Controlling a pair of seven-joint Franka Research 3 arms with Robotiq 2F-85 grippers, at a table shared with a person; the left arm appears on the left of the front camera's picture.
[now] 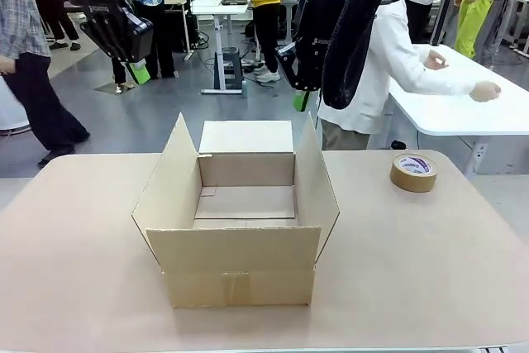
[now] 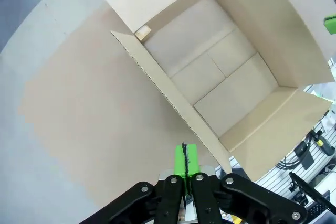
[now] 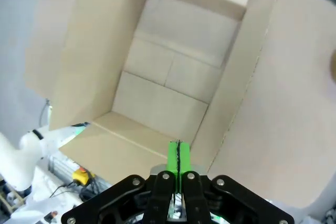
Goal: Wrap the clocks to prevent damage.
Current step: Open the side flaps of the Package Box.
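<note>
Your left pincer [image 2: 185,161] is closed, pads together, gripping nothing; it hangs high above the left side of the box [image 1: 240,274]. Your right pincer [image 3: 178,156] is likewise closed and empty, high above the box's right side. The box is open, its floor bare cardboard. A tape roll [image 1: 413,172] lies well right of the box. Where the clocks are, you cannot tell. Judgement: wrapping not yet begun, every step left.

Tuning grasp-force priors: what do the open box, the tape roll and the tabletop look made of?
Box: corrugated cardboard, matte brown; fluting seems to show along a flap edge in the left wrist view.
Tape roll: tan tape, paper or plastic, can't tell; white printed side face.
Tabletop: smooth matte beige, likely laminate, unconfirmed.
</note>
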